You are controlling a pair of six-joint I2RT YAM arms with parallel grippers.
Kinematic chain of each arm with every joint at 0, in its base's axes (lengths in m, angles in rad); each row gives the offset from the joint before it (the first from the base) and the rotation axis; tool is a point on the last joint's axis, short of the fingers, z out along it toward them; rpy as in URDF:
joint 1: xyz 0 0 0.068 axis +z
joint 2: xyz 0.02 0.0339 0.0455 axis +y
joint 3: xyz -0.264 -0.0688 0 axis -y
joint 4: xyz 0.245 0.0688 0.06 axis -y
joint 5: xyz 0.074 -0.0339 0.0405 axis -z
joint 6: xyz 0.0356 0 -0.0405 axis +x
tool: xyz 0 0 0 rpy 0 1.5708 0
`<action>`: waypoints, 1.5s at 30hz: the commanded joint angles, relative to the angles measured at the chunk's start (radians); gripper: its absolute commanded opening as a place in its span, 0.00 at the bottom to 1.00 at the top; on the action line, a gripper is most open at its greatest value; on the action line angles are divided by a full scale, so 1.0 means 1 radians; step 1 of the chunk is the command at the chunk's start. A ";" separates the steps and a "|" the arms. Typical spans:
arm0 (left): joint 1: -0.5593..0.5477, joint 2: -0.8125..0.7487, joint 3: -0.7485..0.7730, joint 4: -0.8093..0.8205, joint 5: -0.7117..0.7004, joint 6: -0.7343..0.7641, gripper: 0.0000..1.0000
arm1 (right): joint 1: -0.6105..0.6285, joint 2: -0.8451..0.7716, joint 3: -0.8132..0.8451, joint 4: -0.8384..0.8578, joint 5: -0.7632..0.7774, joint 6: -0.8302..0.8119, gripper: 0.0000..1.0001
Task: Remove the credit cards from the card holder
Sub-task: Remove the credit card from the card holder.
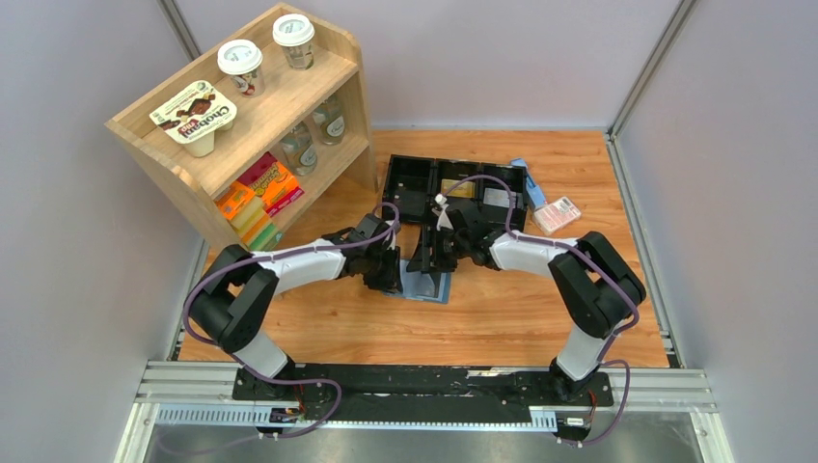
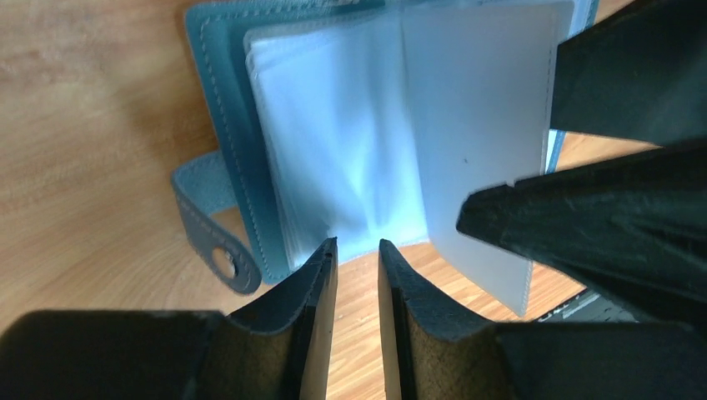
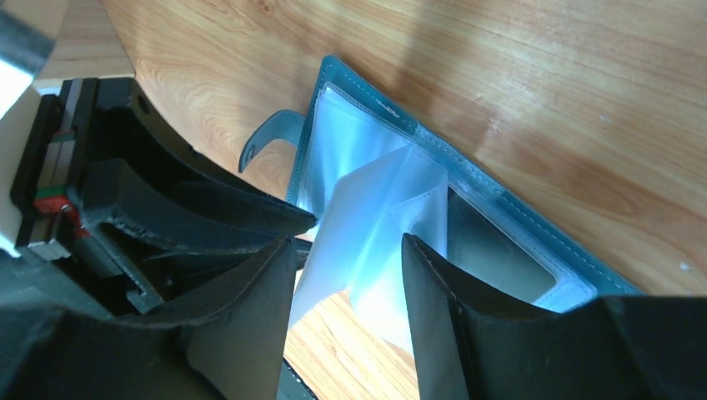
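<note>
Okay, seeing card holder [image 2: 218, 125] lying open on table [image 1: 540, 309], near black tray [image 1: 410, 174]. Seeing left gripper [image 2: 358, 243] narrowly parted at its sleeve edge, right gripper [image 3: 350, 243] spread wider around a clear sleeve page [image 3: 375, 200].

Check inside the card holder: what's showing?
Card holder lies open: translucent sleeves fanned up, one dark card in a pocket. Anything under the sleeves is covered.

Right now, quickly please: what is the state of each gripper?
Left gripper: jaws slightly open, holding nothing, tips at the card holder's edge.
Right gripper: jaws open, a clear sleeve between them, seemingly not clamped.
</note>
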 commanded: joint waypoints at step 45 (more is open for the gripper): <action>-0.004 -0.212 -0.025 0.029 -0.108 0.002 0.40 | 0.021 -0.052 0.141 -0.275 0.352 -0.226 0.61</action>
